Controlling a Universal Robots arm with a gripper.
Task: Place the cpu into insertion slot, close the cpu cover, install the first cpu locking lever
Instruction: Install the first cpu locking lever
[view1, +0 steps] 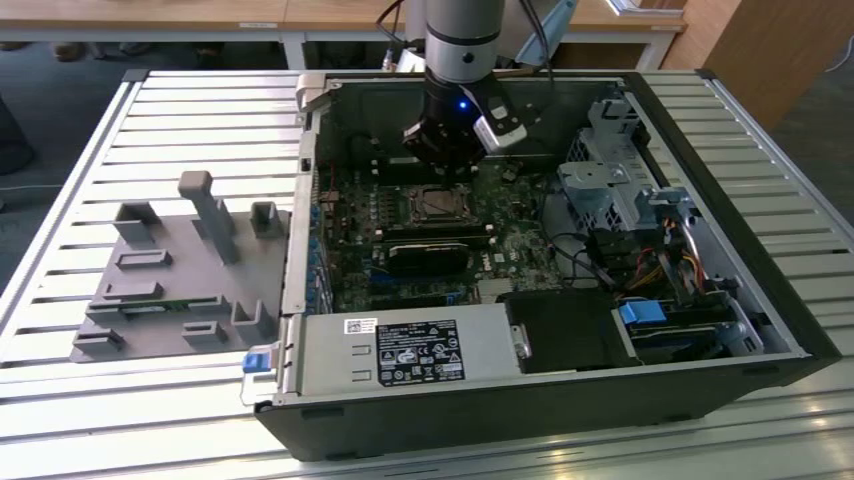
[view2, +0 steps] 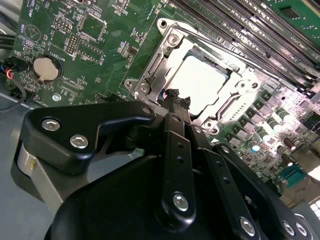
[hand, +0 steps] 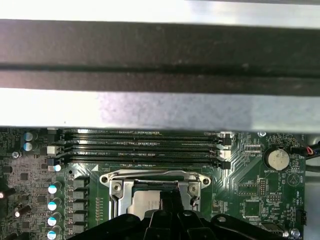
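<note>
1. Broadly, an open computer case (view1: 747, 330) lies on a slatted metal bench (view1: 80, 400), taking up the half of the bench toward the exterior view's right edge, its motherboard (view1: 354, 270) facing up.
2. A grey plastic fixture (view1: 160, 290) with upright posts sits on the bench toward the exterior view's left edge, just beside the case wall.
3. A power supply (view1: 400, 352) with a black label fills the case's near edge, with a blue drive latch (view1: 643, 312) further along toward the exterior view's right corner.
4. The arm (view1: 463, 40) comes down from above into the case's far half, and the gripper (view2: 179, 100) hangs just over the far edge of the socket.
5. Its black fingertips (view2: 175, 96) appear drawn together to a narrow point with nothing between them, in the second wrist view.
6. The long memory slots (hand: 142, 147) run beside the socket on the motherboard.
7. The cpu cover (view2: 155, 62) lies flat over the insertion slot (view1: 438, 204), its frame surrounding the chip.
8. The cpu (view2: 202, 82) sits in the slot, its pale metal top showing through the cover's cut-out; it is also seen in the first wrist view (hand: 147, 202).
9. A round coin battery (view2: 45, 67) sits on the board well apart from the socket.
</note>
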